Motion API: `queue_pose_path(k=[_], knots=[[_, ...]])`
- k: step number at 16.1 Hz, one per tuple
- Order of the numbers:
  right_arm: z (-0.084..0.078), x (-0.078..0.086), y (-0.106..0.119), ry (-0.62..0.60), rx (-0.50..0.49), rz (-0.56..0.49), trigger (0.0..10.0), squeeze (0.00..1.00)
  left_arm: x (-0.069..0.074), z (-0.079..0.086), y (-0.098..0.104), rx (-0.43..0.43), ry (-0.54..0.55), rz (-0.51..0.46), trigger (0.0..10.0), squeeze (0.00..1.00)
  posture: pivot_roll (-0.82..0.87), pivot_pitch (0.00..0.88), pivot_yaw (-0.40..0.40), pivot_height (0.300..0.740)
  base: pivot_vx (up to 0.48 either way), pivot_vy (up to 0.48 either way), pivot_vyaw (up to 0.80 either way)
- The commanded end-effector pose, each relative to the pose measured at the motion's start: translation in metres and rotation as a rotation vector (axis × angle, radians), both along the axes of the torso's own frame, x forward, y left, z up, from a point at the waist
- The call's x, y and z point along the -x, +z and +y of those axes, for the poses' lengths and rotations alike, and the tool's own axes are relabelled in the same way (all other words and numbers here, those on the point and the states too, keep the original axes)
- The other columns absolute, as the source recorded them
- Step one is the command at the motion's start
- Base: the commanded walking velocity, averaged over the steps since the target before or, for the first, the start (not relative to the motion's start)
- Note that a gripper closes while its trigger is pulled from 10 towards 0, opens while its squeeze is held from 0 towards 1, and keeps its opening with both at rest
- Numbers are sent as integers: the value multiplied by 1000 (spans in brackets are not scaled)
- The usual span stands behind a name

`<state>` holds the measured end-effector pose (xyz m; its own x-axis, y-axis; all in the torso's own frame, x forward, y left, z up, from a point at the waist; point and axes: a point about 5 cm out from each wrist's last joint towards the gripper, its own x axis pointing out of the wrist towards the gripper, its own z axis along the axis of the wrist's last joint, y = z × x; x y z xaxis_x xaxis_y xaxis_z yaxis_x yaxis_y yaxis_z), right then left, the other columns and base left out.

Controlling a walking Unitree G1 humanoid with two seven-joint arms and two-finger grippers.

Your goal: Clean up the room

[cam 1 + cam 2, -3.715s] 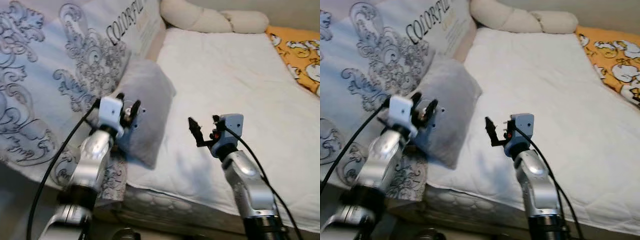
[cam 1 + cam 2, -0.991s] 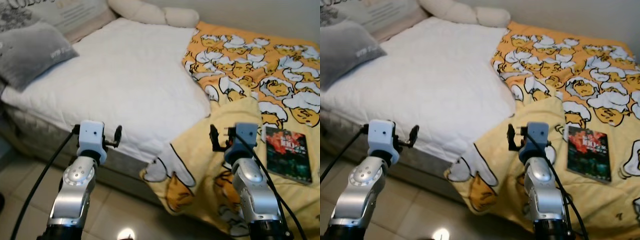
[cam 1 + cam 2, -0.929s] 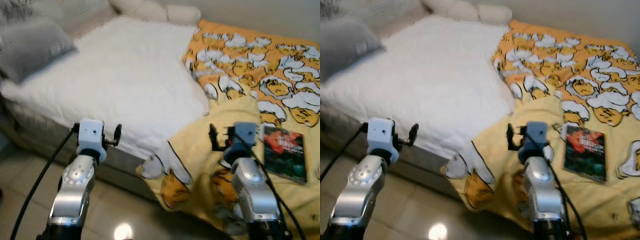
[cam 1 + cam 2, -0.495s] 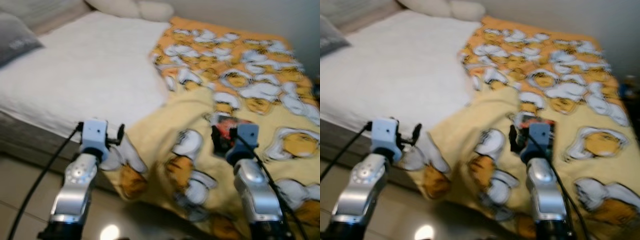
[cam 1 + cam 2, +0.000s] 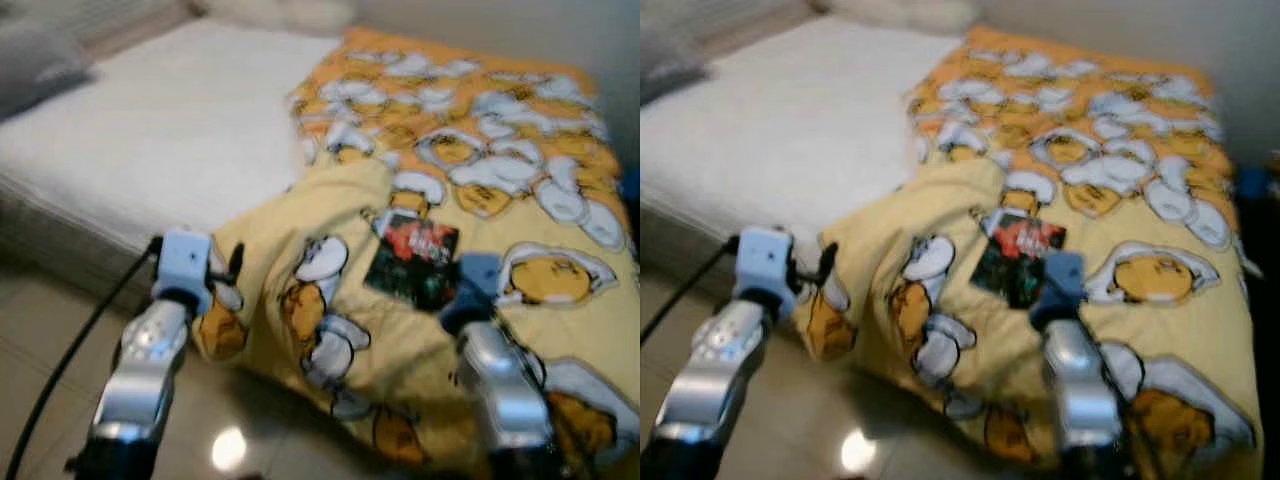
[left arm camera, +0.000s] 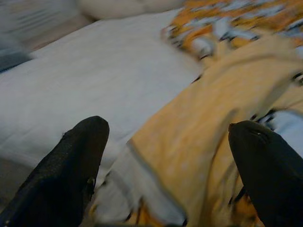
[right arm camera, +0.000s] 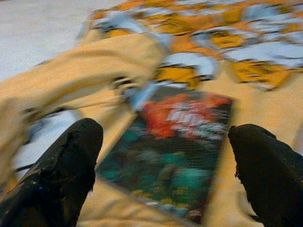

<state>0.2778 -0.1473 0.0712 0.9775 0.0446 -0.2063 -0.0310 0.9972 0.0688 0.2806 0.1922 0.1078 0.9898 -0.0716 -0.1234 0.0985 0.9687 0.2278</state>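
A book [image 5: 412, 258] with a red and green cover lies flat on a yellow cartoon-print blanket [image 5: 500, 150] that spills over the bed's near edge. My right gripper [image 5: 450, 295] is held just short of the book, level with its near edge. In the right wrist view it is open [image 7: 166, 132], and the book [image 7: 180, 142] lies between and beyond the fingers. My left gripper [image 5: 232, 262] hovers at the blanket's hanging corner, open [image 6: 168, 132] and holding nothing. All views are blurred.
The white mattress [image 5: 170, 130] takes up the left half of the bed, with a grey pillow [image 5: 35, 75] at its far left and a cream bolster [image 5: 280, 12] at the head. Glossy tiled floor [image 5: 40, 330] lies below the bed edge. Something blue [image 5: 1250, 185] stands past the bed's right side.
The camera has swung right along the bed. The book now sits in front of my right gripper instead of to its right. Both grippers stay open.
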Motion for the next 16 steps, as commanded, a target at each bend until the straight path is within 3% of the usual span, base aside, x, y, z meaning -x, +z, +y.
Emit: queue_pose_path(k=[1, 7, 11, 16], knots=[[3, -2, 2, 34, -2, -8, 10000, 1000, -2, -1, 3, -8, -7, -5, 10000, 1000, 76, 0, 20, 740, 0, -480, 800], [12, -1, -2, 111, -18, 17, 10000, 1000, -3, 3, 4, -28, 1, -8, 10000, 1000, 82, 0, 22, 740, 0, -442, 659], [16, 0, -4, 147, -26, 29, 10000, 1000, -3, 2, 2, -39, -8, -5, 10000, 1000, 83, 0, 21, 740, 0, 0, 0], [6, 0, -8, 70, -13, 43, 10000, 1000, 0, -4, -2, -39, -49, -2, 10000, 1000, 82, 0, 14, 740, 0, 0, 0]])
